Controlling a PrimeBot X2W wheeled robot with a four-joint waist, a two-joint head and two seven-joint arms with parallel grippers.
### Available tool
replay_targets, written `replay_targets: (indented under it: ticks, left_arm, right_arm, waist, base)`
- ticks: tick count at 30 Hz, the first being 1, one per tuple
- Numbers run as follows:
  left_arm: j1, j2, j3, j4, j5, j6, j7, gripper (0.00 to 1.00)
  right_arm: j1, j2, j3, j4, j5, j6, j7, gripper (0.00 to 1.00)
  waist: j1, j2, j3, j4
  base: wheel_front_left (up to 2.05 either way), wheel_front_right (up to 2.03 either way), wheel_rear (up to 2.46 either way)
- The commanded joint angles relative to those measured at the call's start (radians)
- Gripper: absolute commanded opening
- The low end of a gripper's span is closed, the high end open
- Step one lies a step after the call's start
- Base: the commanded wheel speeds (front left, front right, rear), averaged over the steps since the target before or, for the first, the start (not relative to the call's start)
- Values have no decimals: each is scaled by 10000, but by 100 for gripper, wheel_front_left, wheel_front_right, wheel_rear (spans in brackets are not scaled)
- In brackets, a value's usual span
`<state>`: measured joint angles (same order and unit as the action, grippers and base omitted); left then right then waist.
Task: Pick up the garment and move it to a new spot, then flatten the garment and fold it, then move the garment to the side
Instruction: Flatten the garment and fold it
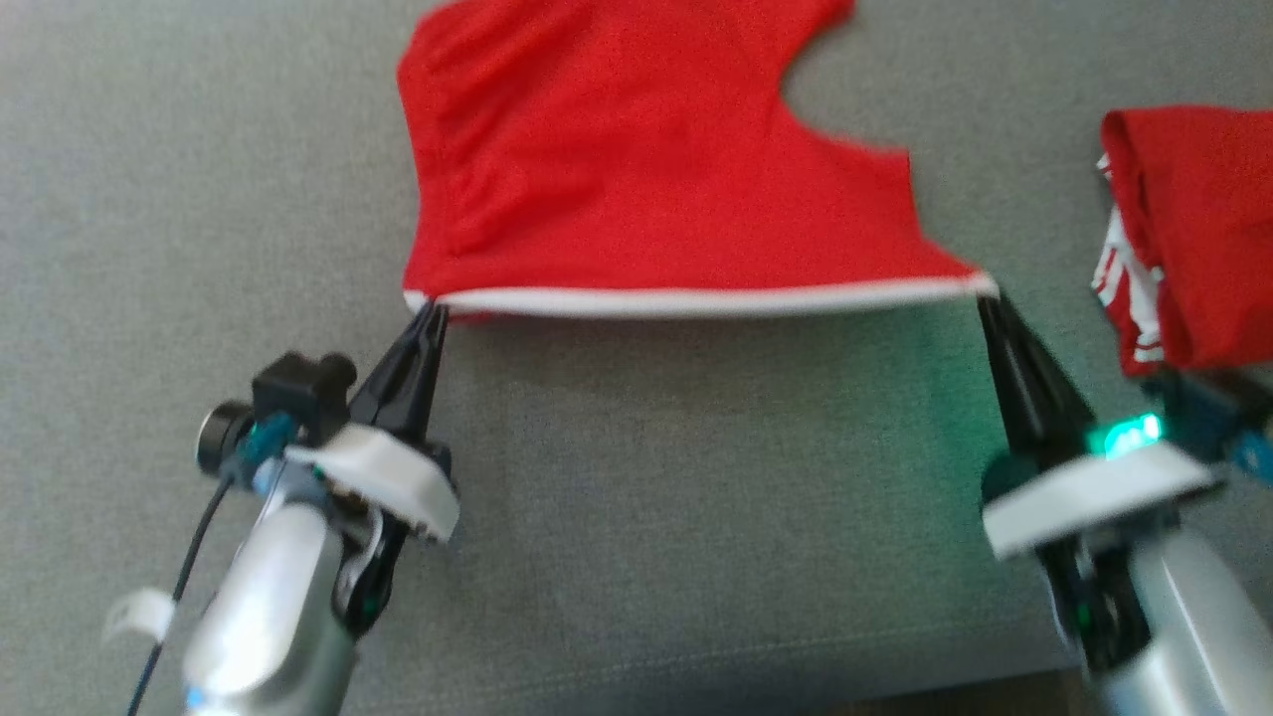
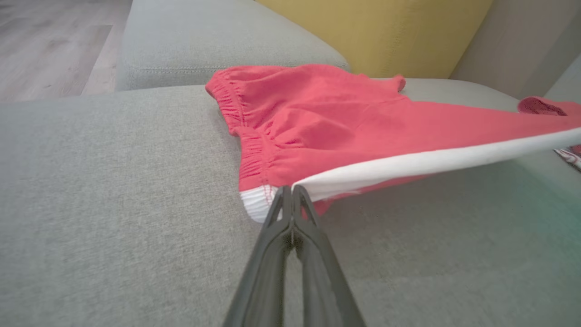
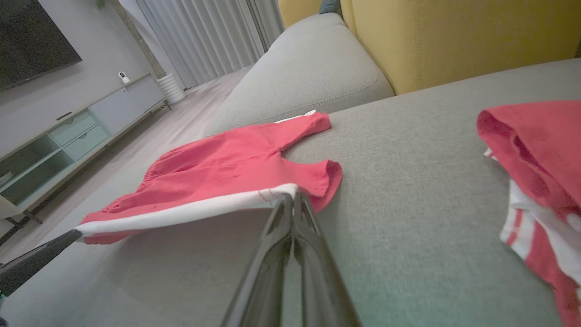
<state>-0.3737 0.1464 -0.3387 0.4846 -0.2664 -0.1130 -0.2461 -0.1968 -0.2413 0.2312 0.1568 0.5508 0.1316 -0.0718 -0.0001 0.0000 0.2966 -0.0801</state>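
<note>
- While left end effector [image 1: 430,310] and right end effector [image 1: 987,298] each clamp shut on a corner of the red cloth garment [image 1: 636,169], its white hem [image 1: 696,300] stretches taut above the grey fabric sofa seat [image 1: 646,497], with the rest lying on it.
- Pinches look thin; an uneven pull may slip one corner free.
- Drifting right may snag the folded red-and-white clothes [image 1: 1193,229].

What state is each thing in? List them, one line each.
garment: far part lying on the sofa, white-trimmed near edge lifted and stretched taut between its two held corners.
left gripper: shut on the garment's left corner.
right gripper: shut on the garment's right corner.
red-and-white heap: bunched on the sofa at the right, touched by nothing.
</note>
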Motion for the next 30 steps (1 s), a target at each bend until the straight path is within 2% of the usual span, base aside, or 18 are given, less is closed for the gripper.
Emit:
replay_targets:
  ticks: [1, 5, 9, 17, 22, 30]
  left_arm:
    - [142, 424, 425, -664, -14, 110, 92, 0]
    - [1513, 651, 482, -2334, -278, 416, 1040, 0]
    - [2916, 821, 617, -4346, -562, 916, 2069, 0]
    - [4945, 1002, 778, -7557, -924, 1787, 3551, 0]
    - [5008, 1102, 789, -8208, -1024, 1871, 3977, 0]
    - [3453, 1283, 836, -7781, -1282, 1397, 4394, 0]
  right_arm:
    - [520, 69, -148, -867, -208, -9, 298, 0]
    - [2203, 629, -999, -2896, -827, -9, 1620, 0]
    - [3426, 1048, -1516, -4538, -1240, -9, 2862, 0]
    - [4521, 1294, -1923, -6480, -1452, -9, 4695, 0]
    - [4220, 1280, -2182, -6576, -1435, -9, 4948, 0]
    - [2376, 1062, -2501, -5223, -1229, -9, 4486, 0]
  waist:
    - [1, 0, -317, -26]
    - [1, 0, -774, -42]
    - [1, 0, -1103, -60]
    - [1, 0, -1398, -106]
    - [1, 0, -1227, -98]
    - [1, 0, -64, 87]
  base:
    - [0, 0, 0]
    - [0, 0, 0]
    - [0, 0, 0]
    - [0, 0, 0]
    - [0, 0, 0]
    - [0, 0, 0]
